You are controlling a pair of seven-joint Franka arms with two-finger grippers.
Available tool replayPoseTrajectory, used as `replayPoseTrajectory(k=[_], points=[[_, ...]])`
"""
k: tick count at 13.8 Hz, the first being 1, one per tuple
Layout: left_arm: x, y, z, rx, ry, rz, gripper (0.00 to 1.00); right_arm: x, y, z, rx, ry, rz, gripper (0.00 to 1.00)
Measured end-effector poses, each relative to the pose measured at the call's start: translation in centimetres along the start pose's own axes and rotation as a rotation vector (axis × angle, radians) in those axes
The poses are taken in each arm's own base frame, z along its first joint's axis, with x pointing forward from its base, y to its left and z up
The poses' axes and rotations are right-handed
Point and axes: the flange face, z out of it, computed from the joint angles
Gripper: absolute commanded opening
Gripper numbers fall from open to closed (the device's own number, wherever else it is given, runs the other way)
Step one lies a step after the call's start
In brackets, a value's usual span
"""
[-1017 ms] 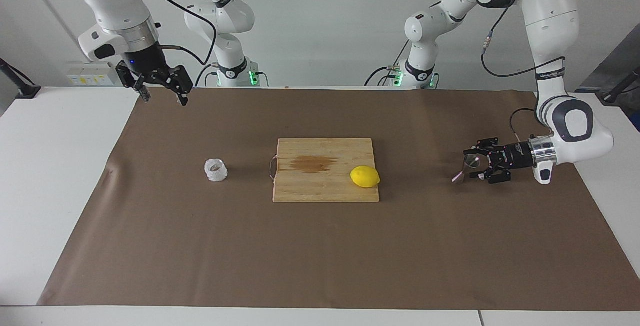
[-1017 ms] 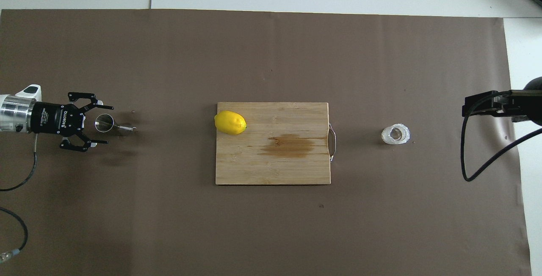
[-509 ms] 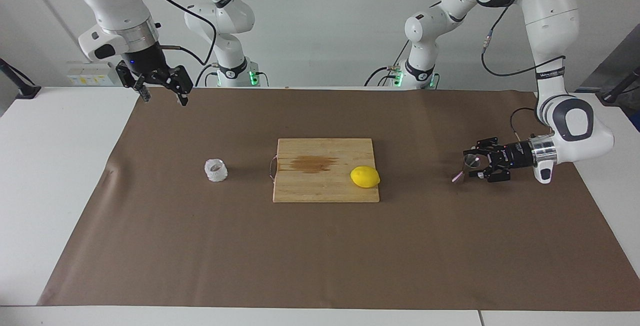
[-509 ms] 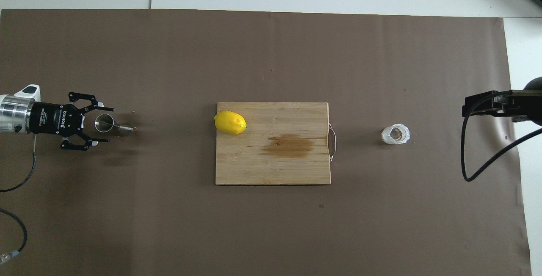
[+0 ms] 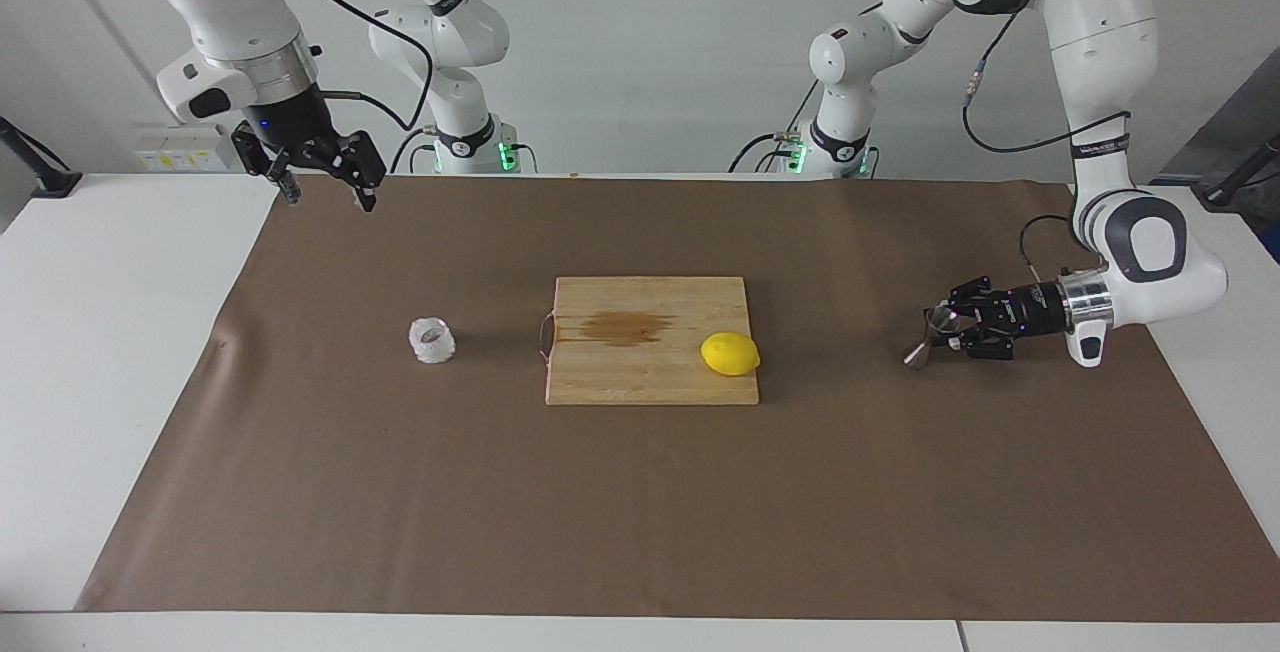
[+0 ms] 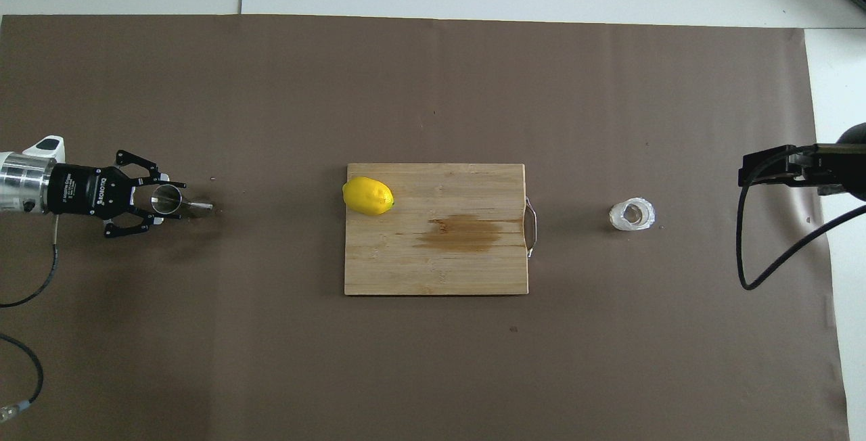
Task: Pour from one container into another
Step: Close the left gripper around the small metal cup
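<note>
- Left gripper (image 5: 948, 330), at the surface's left-arm end, is clamped on the jigger (image 5: 931, 332); lift it straight, without tilting.
- Right gripper (image 5: 322, 182) waits, fingers apart, over the surface's right-arm end; glass cup (image 5: 432, 340) untouched.

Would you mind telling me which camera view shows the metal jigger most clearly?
The overhead view: the jigger shows its round open mouth between the left gripper fingers. The facing view shows the jigger only from the side, its upper cone partly hidden by the gripper.
</note>
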Motion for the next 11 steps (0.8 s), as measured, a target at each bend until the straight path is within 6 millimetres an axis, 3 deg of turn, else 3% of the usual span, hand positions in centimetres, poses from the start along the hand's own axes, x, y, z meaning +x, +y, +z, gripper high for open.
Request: replayPoseTrajectory(k=[4,7,10,11], points=[[0.03,-0.03,0.03,0.0,0.0,-0.001,0.36,0.0,0.0,0.0,0.0,0.0,0.0,1.0],[0.04,-0.04,0.05,0.0,-0.001,-0.001,0.24,0.0,0.0,0.0,0.0,0.0,0.0,1.0],[-0.02,0.04,0.02,-0.011,-0.009,-0.002,0.0,0.0,0.0,0.0,0.0,0.0,0.0,1.0],[-0.04,0.07,0.0,-0.014,-0.012,-0.002,0.0,0.0,0.0,0.01,0.0,0.0,0.0,1.0]])
